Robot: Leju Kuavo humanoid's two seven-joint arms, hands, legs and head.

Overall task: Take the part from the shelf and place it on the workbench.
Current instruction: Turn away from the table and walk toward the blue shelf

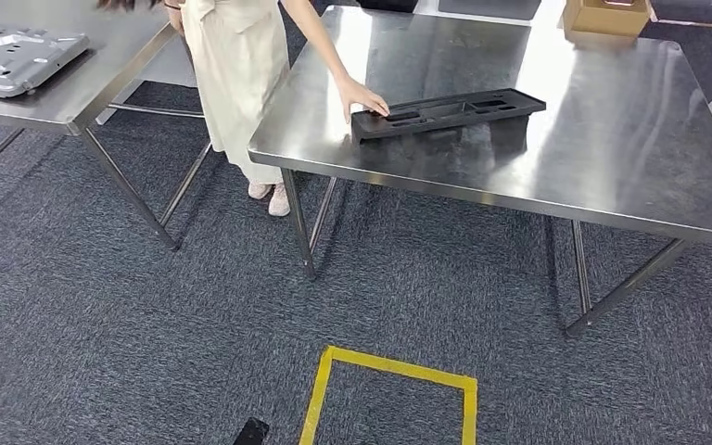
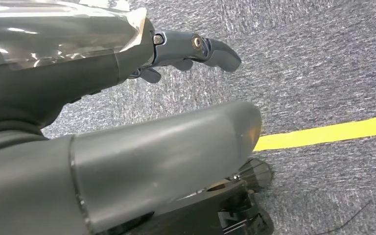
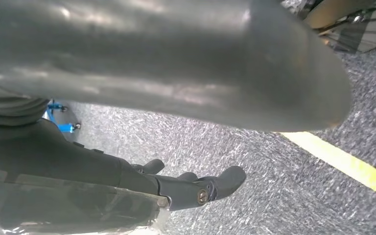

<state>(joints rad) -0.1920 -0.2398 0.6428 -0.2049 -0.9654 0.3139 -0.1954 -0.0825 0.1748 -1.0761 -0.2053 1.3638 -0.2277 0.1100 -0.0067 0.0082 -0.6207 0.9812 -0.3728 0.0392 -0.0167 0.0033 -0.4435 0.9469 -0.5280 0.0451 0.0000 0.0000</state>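
The black part [image 1: 448, 112] lies flat on the steel table [image 1: 612, 139], near its front left corner. A person's hand [image 1: 362, 95] rests on the part's left end. A yellow tape square [image 1: 391, 399] marks the carpet in front of the table. The left hand [image 2: 186, 49] and right hand [image 3: 191, 188] hang over carpet, fingers loosely apart, holding nothing

No lettering, label, brand or number can be read anywhere: not on the long black moulded plastic part [image 1: 448, 111], nor on the brown cardboard box [image 1: 605, 16].
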